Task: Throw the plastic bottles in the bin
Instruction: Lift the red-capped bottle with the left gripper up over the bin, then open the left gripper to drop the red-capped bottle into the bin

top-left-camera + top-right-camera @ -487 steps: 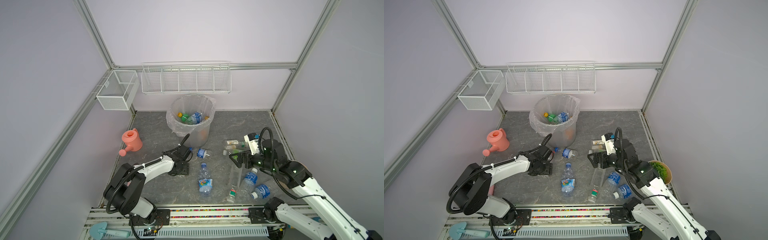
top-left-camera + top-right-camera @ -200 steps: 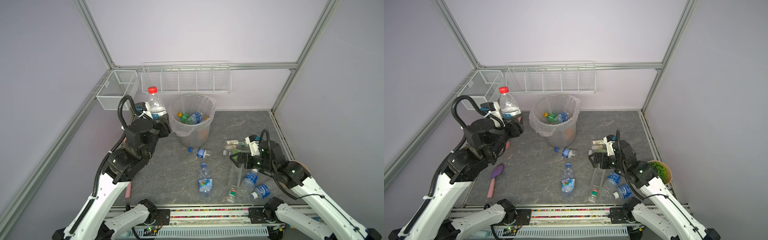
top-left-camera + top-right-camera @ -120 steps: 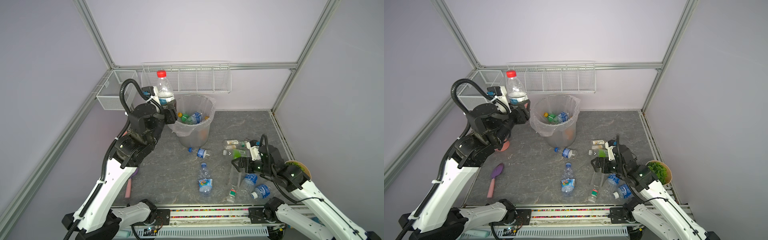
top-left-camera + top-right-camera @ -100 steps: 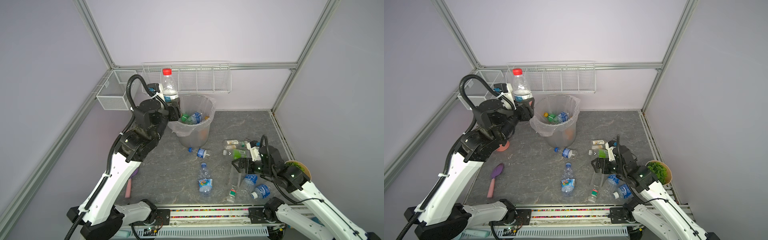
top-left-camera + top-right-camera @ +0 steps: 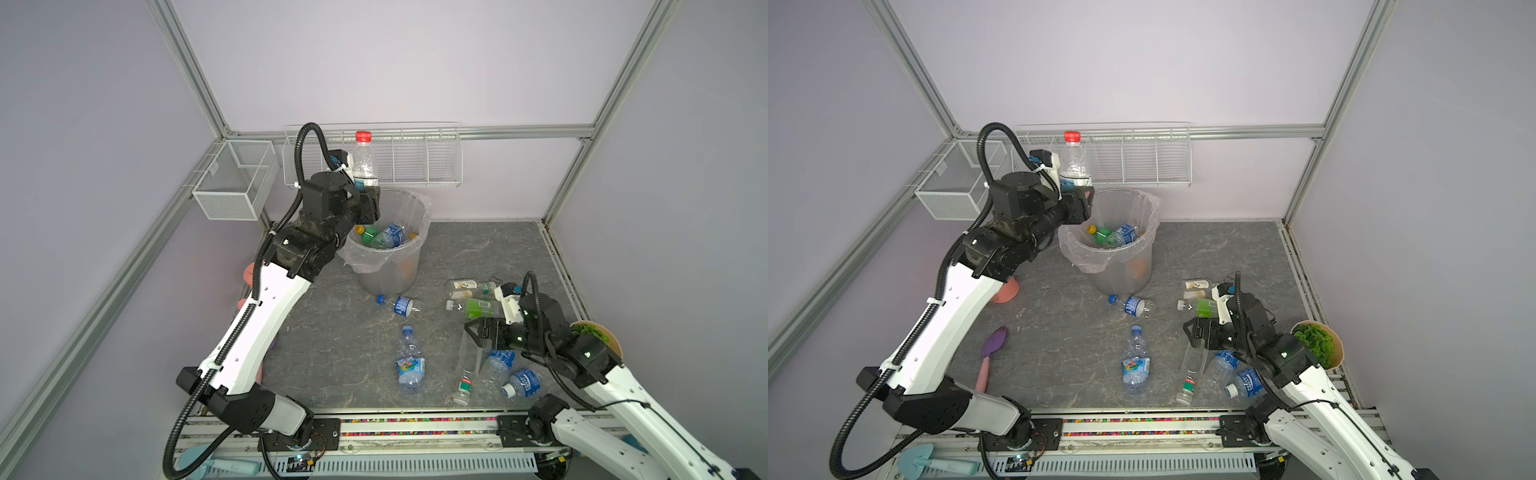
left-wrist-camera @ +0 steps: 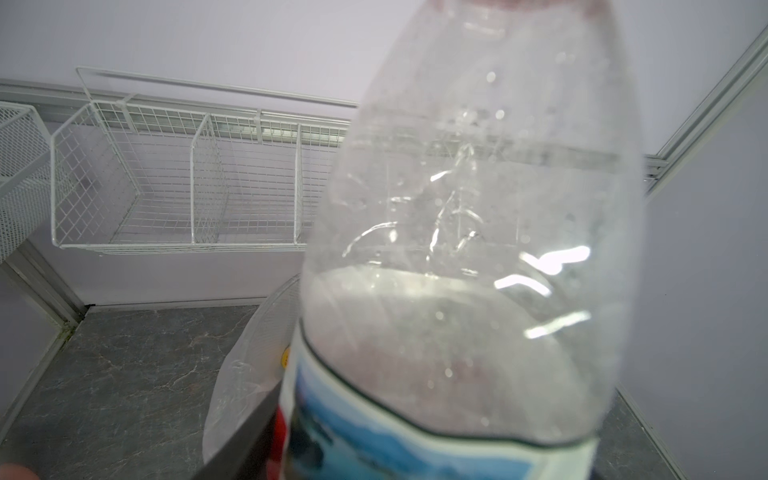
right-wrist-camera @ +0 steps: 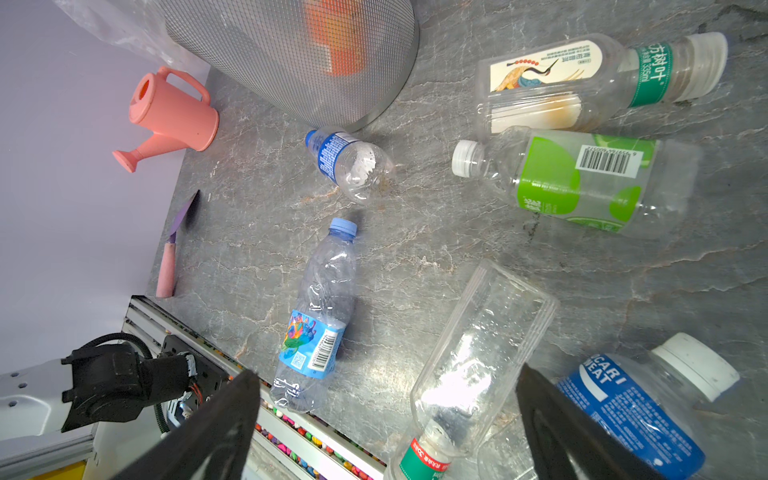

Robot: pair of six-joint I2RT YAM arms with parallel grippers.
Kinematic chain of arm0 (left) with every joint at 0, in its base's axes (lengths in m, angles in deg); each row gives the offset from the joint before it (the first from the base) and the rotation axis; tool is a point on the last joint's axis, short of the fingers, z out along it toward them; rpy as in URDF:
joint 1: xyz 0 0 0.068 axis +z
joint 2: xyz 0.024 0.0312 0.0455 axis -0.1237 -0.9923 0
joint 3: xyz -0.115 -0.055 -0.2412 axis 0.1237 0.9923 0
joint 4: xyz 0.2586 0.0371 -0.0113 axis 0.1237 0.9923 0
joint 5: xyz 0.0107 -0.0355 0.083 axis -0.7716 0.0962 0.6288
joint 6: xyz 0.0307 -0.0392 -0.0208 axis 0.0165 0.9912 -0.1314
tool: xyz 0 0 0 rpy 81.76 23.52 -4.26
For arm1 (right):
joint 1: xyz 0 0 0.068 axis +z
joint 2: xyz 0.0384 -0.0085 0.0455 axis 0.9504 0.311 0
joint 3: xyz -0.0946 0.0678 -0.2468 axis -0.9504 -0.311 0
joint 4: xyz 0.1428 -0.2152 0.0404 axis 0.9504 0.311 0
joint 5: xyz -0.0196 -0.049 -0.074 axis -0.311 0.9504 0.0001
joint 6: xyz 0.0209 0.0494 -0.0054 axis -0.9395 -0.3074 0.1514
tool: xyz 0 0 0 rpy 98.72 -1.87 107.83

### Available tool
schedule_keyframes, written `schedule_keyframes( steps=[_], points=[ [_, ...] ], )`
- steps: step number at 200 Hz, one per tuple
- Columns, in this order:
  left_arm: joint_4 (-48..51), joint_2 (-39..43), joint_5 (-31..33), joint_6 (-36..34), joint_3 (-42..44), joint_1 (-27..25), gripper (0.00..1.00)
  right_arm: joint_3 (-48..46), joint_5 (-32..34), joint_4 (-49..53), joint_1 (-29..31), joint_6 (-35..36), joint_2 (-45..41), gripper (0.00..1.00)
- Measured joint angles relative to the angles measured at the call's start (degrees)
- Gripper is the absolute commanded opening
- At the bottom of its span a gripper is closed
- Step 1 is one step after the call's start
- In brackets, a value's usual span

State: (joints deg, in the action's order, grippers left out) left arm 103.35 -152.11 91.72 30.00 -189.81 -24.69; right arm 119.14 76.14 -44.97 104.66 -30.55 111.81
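Note:
My left gripper (image 5: 368, 198) is shut on a clear bottle with a red cap (image 5: 364, 160) (image 5: 1074, 160), held upright just above the left rim of the bin (image 5: 423, 210) (image 5: 1121, 278). That bottle (image 6: 469, 249) fills the left wrist view. Several bottles (image 5: 384, 237) lie inside the bin. My right gripper (image 5: 478, 332) (image 7: 386, 374) hangs open just above a tall clear bottle with a green label (image 7: 478, 353) lying on the floor. Other bottles lie around it: a green-labelled one (image 7: 577, 178), a crane-labelled one (image 7: 582, 79), a crumpled blue-capped one (image 5: 409, 361) and a small blue-labelled one (image 5: 399, 304).
A pink watering can (image 7: 170, 112) and a purple trowel (image 5: 990, 357) lie at the left of the floor. White wire baskets (image 5: 415, 158) (image 5: 232, 187) hang on the back wall. A potted plant (image 5: 1316, 345) stands at the right edge.
My left arm has risen from the floor and carried the red-capped bottle back to the bin's rim. My right gripper has dropped slightly over the bottles and stayed open.

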Motion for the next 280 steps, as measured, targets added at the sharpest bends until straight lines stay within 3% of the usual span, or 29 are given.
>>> schedule_keyframes(
  steps=[11, 23, 25, 31, 39, 85, 148, 280],
  points=[
    [1.1, -1.9, -1.6, 0.5, -0.5, 1.4, 0.3, 0.0, 0.0, 0.0, 0.0, 0.0, -0.1, 0.98],
    [3.3, -4.5, -3.2, 0.9, -1.6, 2.1, 0.41, 0.0, 0.0, 0.1, 0.0, 0.0, -0.3, 0.98],
    [3.7, -5.0, -3.5, 0.9, -1.7, 2.1, 0.46, 0.0, 0.0, 0.1, 0.0, 0.0, -0.3, 0.99],
    [5.2, -6.5, -4.4, 1.0, -2.5, 2.1, 0.75, 0.0, 0.0, 0.2, 0.0, 0.0, -0.4, 0.99],
    [7.3, -8.4, -5.8, 1.0, -3.7, 2.1, 1.0, 0.0, 0.2, 0.3, 0.0, 0.0, -0.4, 0.98],
    [16.2, -12.7, -6.2, 1.5, -6.5, 1.8, 0.99, 0.0, 0.4, 0.8, 0.0, 0.0, -0.4, 0.99],
    [11.1, 1.5, -7.2, 1.4, -5.2, 1.8, 0.99, 0.0, 0.7, 0.8, 0.0, 0.0, -0.4, 0.99],
    [-1.6, 23.8, -10.4, 1.4, 17.6, 1.8, 0.98, 0.0, 0.8, 1.4, 0.0, 0.3, 1.1, 0.99]
  ],
)
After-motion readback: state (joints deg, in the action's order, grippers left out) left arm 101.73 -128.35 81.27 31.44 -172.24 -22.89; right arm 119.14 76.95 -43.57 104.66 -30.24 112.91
